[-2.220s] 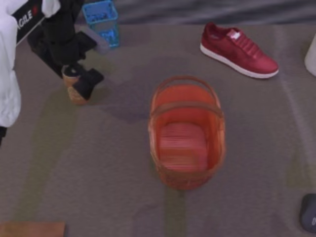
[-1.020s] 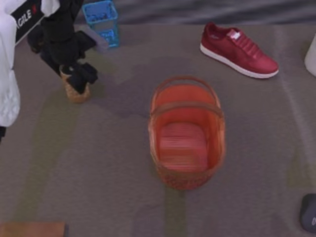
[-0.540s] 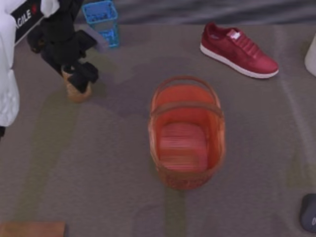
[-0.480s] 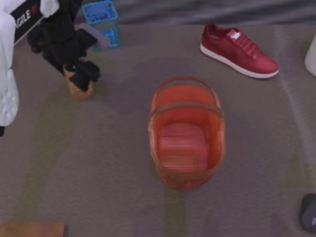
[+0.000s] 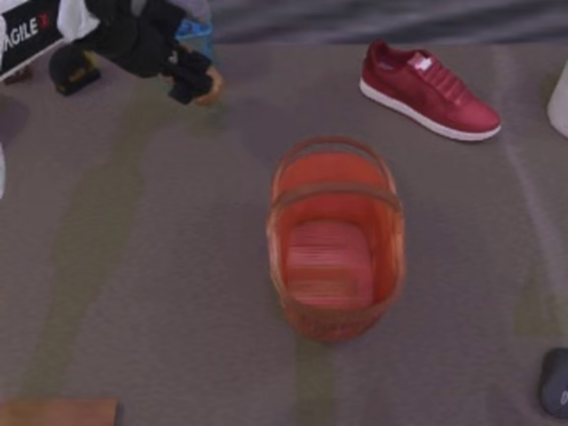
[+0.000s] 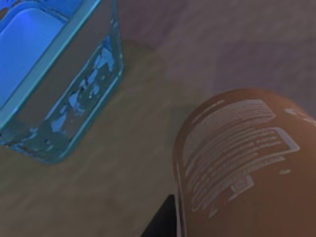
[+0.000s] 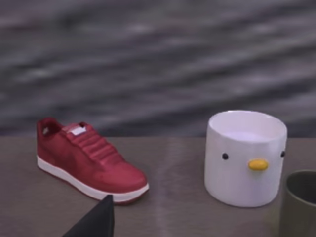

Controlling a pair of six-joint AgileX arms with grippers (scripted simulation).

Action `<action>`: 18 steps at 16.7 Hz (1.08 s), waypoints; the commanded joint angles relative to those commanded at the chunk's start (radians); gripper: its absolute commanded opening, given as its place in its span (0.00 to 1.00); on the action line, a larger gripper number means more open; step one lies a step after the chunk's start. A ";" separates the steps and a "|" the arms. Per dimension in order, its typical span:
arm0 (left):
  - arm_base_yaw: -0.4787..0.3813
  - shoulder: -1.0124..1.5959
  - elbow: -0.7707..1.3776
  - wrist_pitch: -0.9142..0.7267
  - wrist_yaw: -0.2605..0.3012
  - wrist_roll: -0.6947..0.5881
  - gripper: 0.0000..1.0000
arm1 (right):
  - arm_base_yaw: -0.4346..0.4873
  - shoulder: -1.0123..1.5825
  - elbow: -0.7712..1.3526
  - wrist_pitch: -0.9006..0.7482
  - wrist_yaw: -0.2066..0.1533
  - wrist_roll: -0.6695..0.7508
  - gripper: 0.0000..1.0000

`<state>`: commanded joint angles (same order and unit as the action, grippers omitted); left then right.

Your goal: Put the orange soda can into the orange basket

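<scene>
Closed around the orange soda can (image 5: 211, 89): the left gripper (image 5: 197, 84), raised above the far left part of the table (image 5: 160, 293), just beside the small blue basket (image 5: 193, 35), with only a sliver of can peeking out past the dark fingers in the top view. Clear of the tabletop, and well apart from the orange basket (image 5: 335, 240), which stands near the table's middle with handle arched across and nothing inside but its reddish bottom. Close up in the left wrist view: the can's side (image 6: 247, 168) filling much of the frame, pale printed lines across it, and next to it a translucent blue basket wall (image 6: 74, 98), inside not visible enough to tell contents. Far right on the table, a red sneaker (image 5: 426, 89) with a white sole. Seen properly only from the right wrist: a white cup with a chick face (image 7: 244, 155), rim up, contents hidden, and the edge of a dull green cup (image 7: 298, 205) beside it. Right gripper itself barely shown, just a dark tip (image 7: 94, 222); whether its fingers are apart or together cannot be told. Near left corner of the table: a wooden block (image 5: 58, 412).
</scene>
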<state>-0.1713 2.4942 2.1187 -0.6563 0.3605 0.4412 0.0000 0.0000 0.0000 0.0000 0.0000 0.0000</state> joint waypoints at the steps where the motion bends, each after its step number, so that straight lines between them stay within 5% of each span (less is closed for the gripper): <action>1: -0.001 -0.029 -0.046 0.115 0.054 -0.029 0.00 | 0.000 0.000 0.000 0.000 0.000 0.000 1.00; 9: -0.036 -0.271 -0.428 0.944 0.487 -0.234 0.00 | 0.000 0.000 0.000 0.000 0.000 0.000 1.00; 14: -0.087 -0.376 -0.649 1.251 0.710 -0.322 0.00 | 0.000 0.000 0.000 0.000 0.000 0.000 1.00; 18: -0.129 -0.426 -0.789 1.377 0.828 -0.369 0.00 | 0.000 0.000 0.000 0.000 0.000 0.000 1.00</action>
<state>-0.3007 2.0685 1.3293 0.7208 1.1889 0.0721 0.0000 0.0000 0.0000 0.0000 0.0000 0.0000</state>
